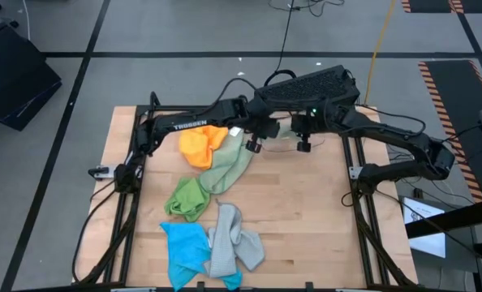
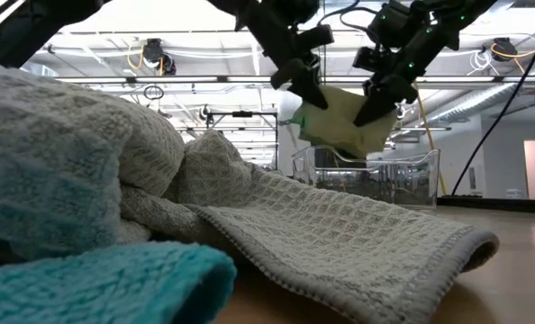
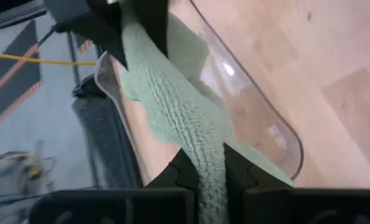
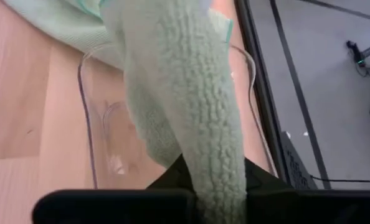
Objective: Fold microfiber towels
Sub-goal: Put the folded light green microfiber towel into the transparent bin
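High view puts both of your grippers close together near the table's 12 o'clock edge, the left gripper at about 12 o'clock of the table centre and the right gripper just beside it toward 1 o'clock. Each one is pinched closed on the same pale green towel; in the left wrist view you can see the cloth running up between that arm's dark fingers, and the right wrist view shows the same thing for the other arm, fingers clamped on a thick fold. In the low view the towel hangs in the air between the two grippers, lifted above the clear bin (its rim sits just under the cloth). The rest of the pile lies on the wooden table: an orange towel at 10 o'clock, a bright green towel at 8 o'clock, a blue towel and a grey towel near 7 o'clock, touching each other
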